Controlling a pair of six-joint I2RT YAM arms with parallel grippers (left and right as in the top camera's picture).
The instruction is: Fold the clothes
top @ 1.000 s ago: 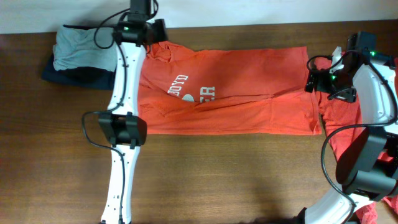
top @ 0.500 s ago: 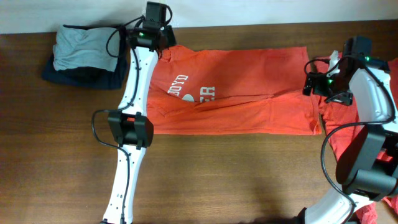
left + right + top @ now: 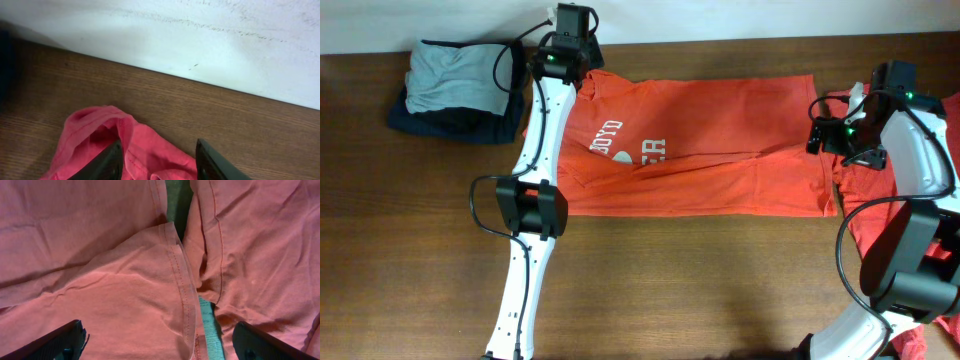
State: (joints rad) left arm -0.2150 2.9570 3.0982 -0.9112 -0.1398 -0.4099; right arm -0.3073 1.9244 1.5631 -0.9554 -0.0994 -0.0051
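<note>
Item under inspection: one orange-red T-shirt (image 3: pixel 720 140), lying flat and folded lengthwise into a long band across the far half of the table (image 3: pixel 700 290), collar end to the left, hem end to the right. White lettering (image 3: pixel 628 143) is partly visible on the upper face near the collar end; a shallow crease runs along the length. A second red garment (image 3: pixel 868 195) lies crumpled just beside the hem end, largely under the right arm. The left gripper (image 3: pixel 159 145) hovers above a raised bunch of cloth at the collar end; its jaws stand partly apart, and they do not pinch the cloth. The right gripper (image 3: pixel 157 327) hangs over the hem corner with jaws spread wide, holding nothing. Surface: dark brown wood grain. A white wall (image 3: pixel 200 30) borders the far edge. A grey and navy clothing pile (image 3: pixel 450 85) occupies the far left corner.
</note>
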